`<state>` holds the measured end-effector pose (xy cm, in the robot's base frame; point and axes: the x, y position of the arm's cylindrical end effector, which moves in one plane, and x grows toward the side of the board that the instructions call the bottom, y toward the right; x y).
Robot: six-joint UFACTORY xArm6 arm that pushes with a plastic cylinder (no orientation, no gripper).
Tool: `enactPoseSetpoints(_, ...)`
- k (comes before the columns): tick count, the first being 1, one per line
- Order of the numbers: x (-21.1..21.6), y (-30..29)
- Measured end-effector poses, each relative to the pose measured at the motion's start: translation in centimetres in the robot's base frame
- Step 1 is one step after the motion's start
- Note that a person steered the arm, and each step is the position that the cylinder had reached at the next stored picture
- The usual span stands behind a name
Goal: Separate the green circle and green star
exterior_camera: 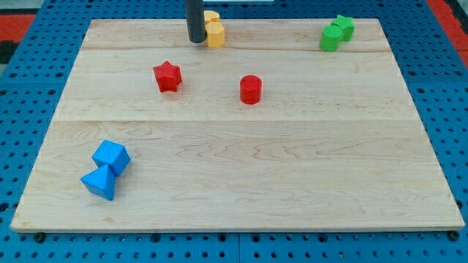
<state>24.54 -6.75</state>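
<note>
The green circle (330, 38) and the green star (344, 27) sit touching each other at the view's top right of the wooden board (234, 175); the circle is the lower left one. My tip (196, 40) is the end of a dark rod at the view's top centre. It stands just left of two yellow blocks (214, 30), touching or nearly touching them, and far left of the green pair.
A red star (167, 76) lies left of centre and a red cylinder (251, 89) near the centre. A blue cube (111, 156) and a blue triangular block (100, 183) sit together at the bottom left. A blue pegboard (439, 80) surrounds the board.
</note>
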Motion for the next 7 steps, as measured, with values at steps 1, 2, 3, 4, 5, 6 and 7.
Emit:
enactPoseSetpoints(1,5.1,0.6)
enactPoseSetpoints(2,6.5,8.6)
enactPoseSetpoints(3,6.5,18.8)
enactPoseSetpoints(4,6.5,28.2)
enactPoseSetpoints(5,3.1,33.5)
enactPoseSetpoints(6,-0.4,36.5)
enactPoseSetpoints(7,-4.8,33.2)
